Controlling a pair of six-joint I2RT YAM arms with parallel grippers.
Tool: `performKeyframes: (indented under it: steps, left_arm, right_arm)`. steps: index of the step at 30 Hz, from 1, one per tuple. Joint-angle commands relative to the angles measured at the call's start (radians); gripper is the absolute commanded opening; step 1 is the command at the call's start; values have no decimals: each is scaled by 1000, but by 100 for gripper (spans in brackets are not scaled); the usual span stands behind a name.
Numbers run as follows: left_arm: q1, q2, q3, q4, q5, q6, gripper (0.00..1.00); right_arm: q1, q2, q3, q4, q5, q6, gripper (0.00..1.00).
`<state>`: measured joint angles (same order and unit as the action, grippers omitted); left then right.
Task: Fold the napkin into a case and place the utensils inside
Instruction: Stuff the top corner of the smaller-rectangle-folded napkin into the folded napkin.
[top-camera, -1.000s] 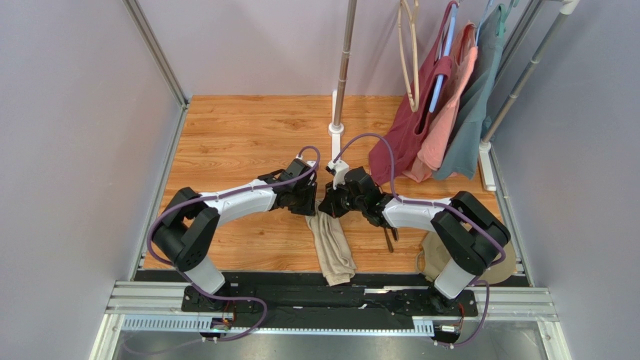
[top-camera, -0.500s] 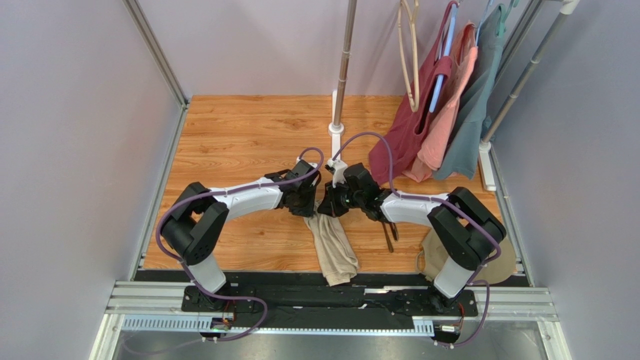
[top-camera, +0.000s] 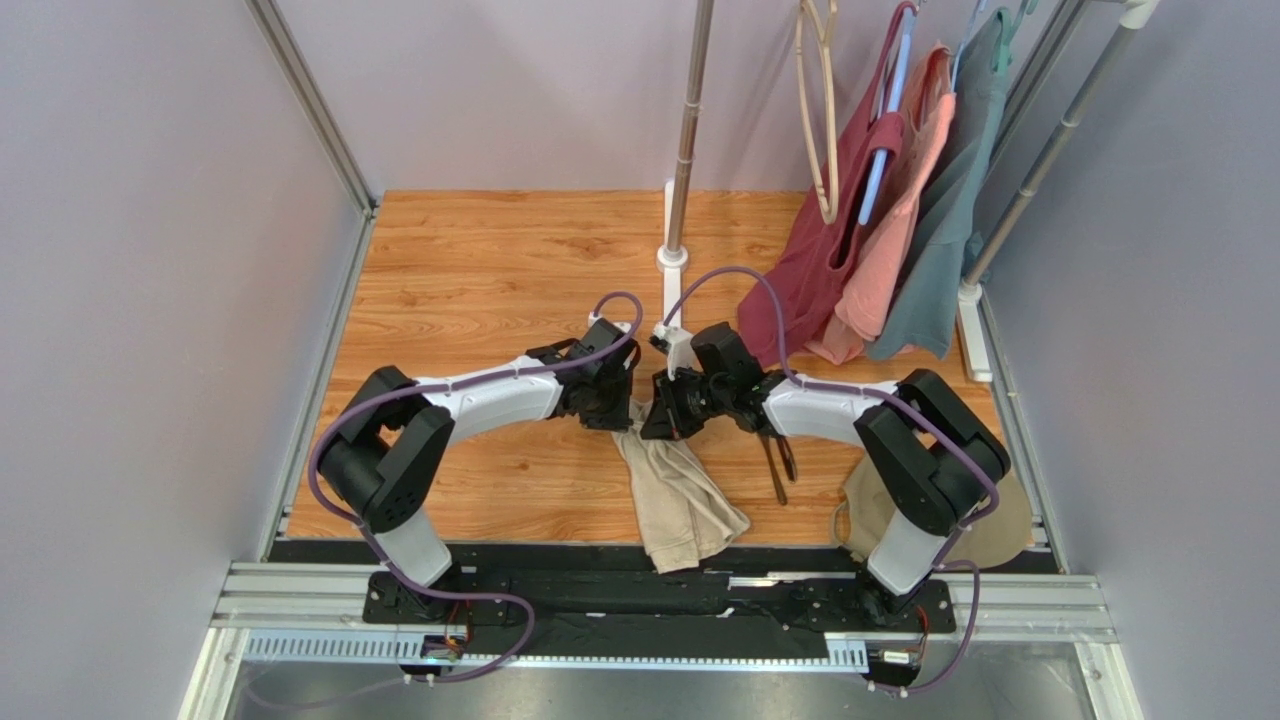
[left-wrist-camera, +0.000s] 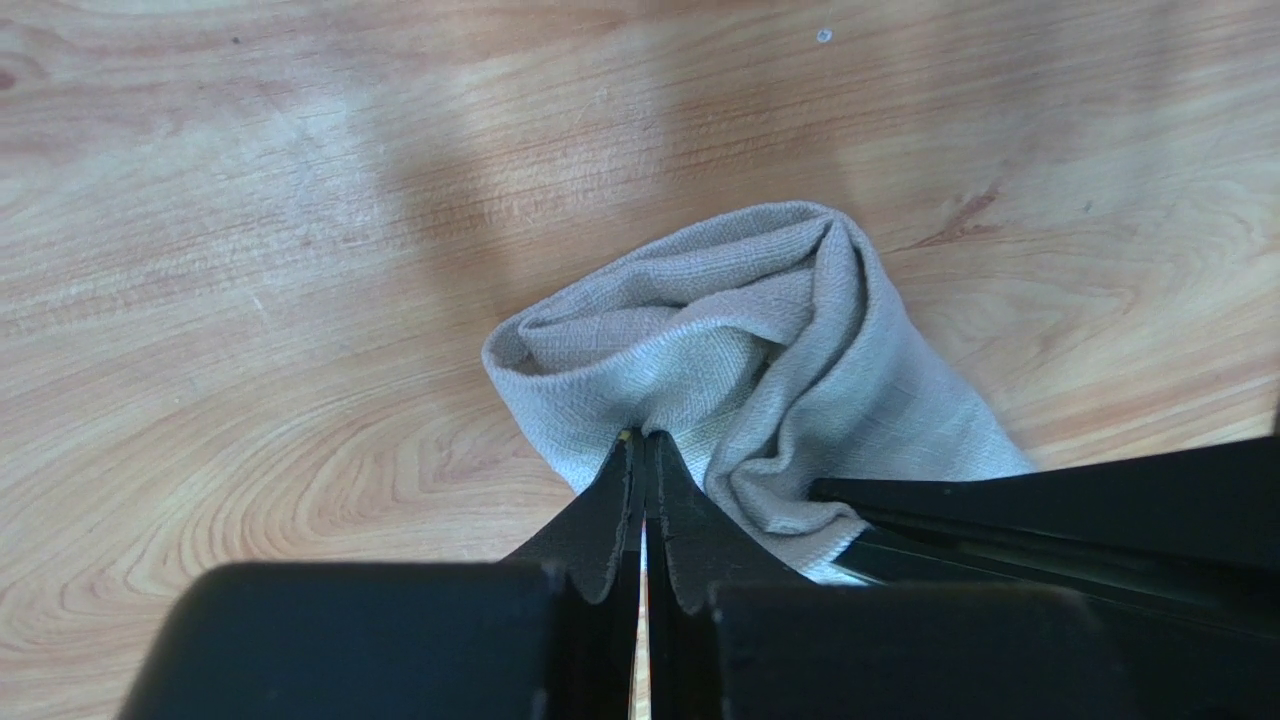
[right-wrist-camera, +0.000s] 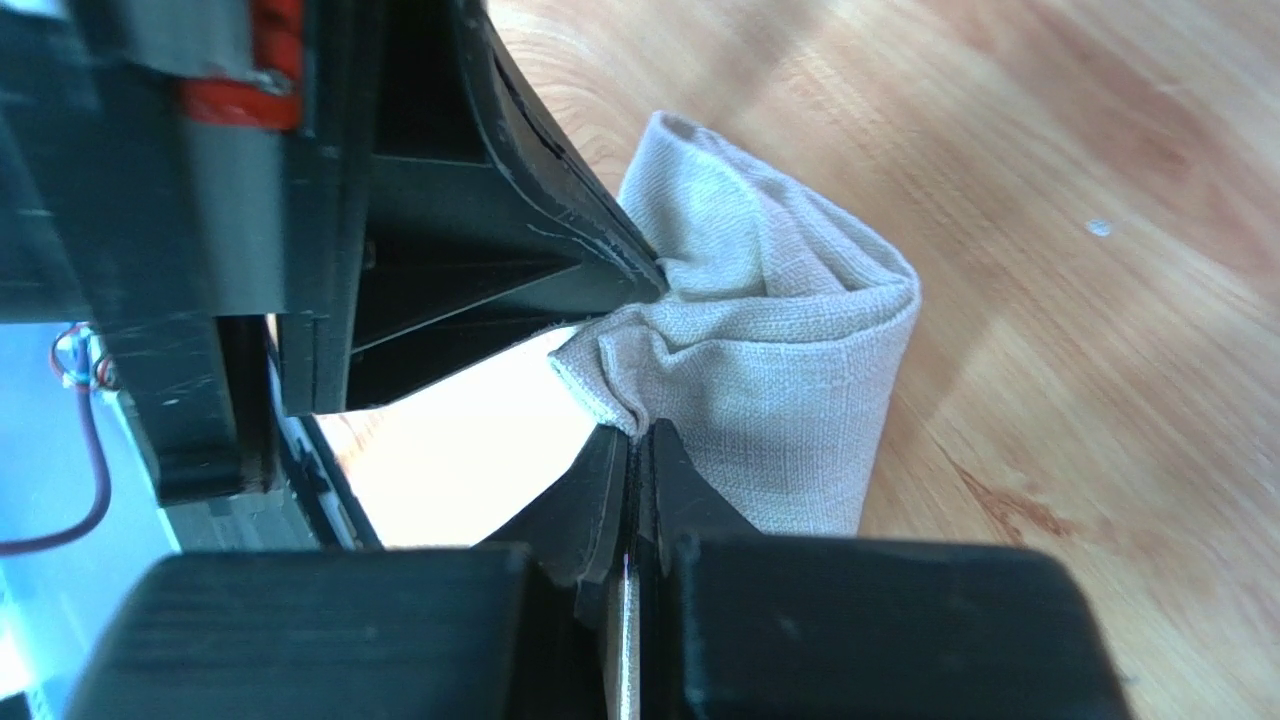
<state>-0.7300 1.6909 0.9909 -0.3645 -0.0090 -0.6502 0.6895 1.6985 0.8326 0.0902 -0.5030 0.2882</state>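
Top external view: I am holding the napkin (top-camera: 684, 507) by its far end with both of my grippers, which are meeting over the middle of the table (top-camera: 466, 270). The cloth is lying folded into a narrow oblong. Its long axis is running from my fingertips toward the near edge of the table, leaning a little to the right, and the near end is spreading wider than the far one.

My left gripper (top-camera: 622, 417) is reaching in from the left and my right gripper (top-camera: 657, 423) from the right, the two just beside each other at the cloth's far tip.

In the left wrist view my left fingers are pressing tight together on a fold of the napkin's edge, and the cloth beyond them is bunching into a loose, raised curl above the wood. In the right wrist view my right fingers are likewise pinching together on an edge of the same bunched end, with the left fingers touching the cloth just past them.

The utensils (top-camera: 780, 477) are lying on the wood to the right of the napkin, partly under my right forearm, apart from the cloth and pointing roughly near-to-far.
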Motion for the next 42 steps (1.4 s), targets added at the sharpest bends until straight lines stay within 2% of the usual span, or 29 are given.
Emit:
performKeyframes:
  steps: [1,11,19,27,36,42]
  left_arm:
    - [6,-85,-30,65,-9,-37,0]
    - [6,-158,-84,134,1,-37,0]
    - [4,-139,-83,137,47,-40,0]
    - [4,-155,-60,127,61,-31,0]
    - [-6,-137,-67,136,92,-49,0]
    - [-11,-151,-75,125,78,-39,0]
  right_arm:
    - [1,32,53,-49,-65,-44,0]
    - [1,93,71,-37,-54,15,0]
    - [18,124,112,-47,32,164,0]
    - [42,128,194,-208,182,190,0]
    - [45,119,169,-169,297,488,0]
    - [58,87,120,-26,351,611,0]
